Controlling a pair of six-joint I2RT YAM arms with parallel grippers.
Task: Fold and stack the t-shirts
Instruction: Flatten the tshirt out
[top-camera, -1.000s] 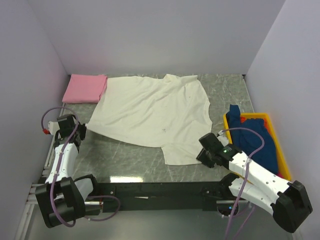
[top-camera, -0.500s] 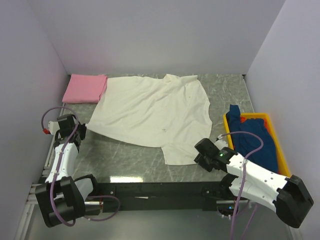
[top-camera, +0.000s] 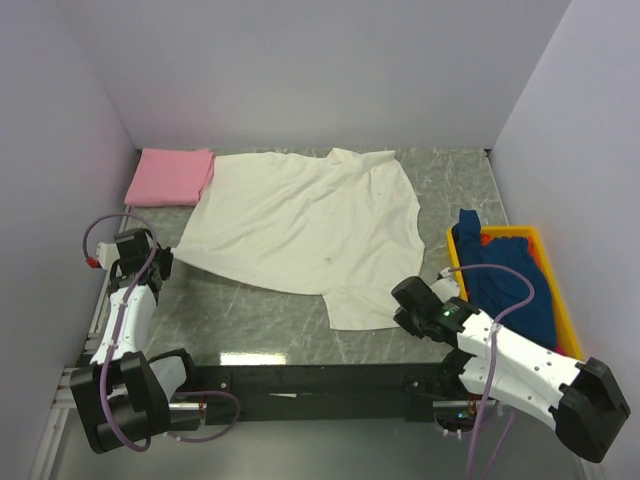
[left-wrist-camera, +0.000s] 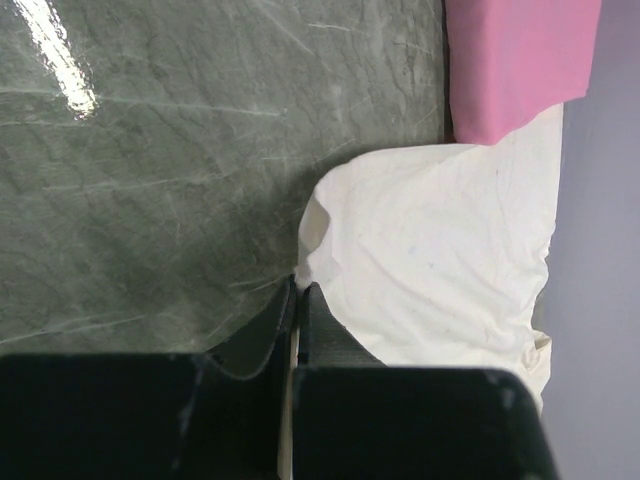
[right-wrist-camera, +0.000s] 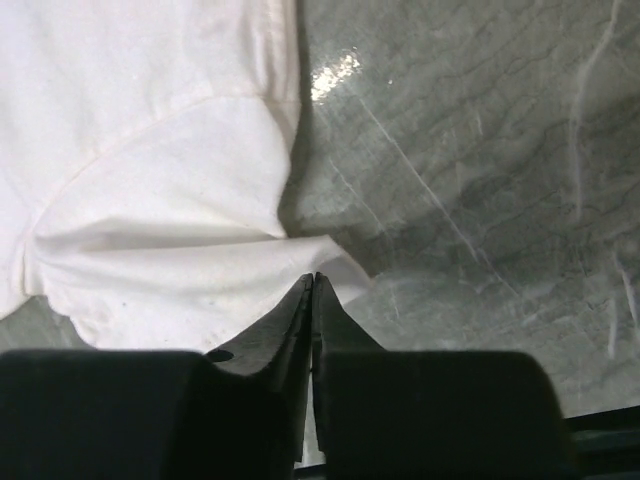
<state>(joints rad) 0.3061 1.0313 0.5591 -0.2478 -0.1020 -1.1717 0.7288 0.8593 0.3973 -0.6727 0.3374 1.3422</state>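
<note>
I see the cream t-shirt (top-camera: 300, 225) spread on the desk (top-camera: 250, 315). My left gripper (left-wrist-camera: 297, 292) is pinched tight on its corner, and the right gripper (right-wrist-camera: 313, 282) is clamped on its near edge. The folded pink t-shirt (top-camera: 170, 176) sits well past the left gripper, right up against the cream one.

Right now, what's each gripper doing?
Left gripper: closed, pinching a corner of the white t-shirt.
Right gripper: closed, pinching the same t-shirt's near edge.

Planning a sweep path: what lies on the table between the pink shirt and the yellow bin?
The spread cream-white t-shirt, then bare table; the top external view shows it.
</note>
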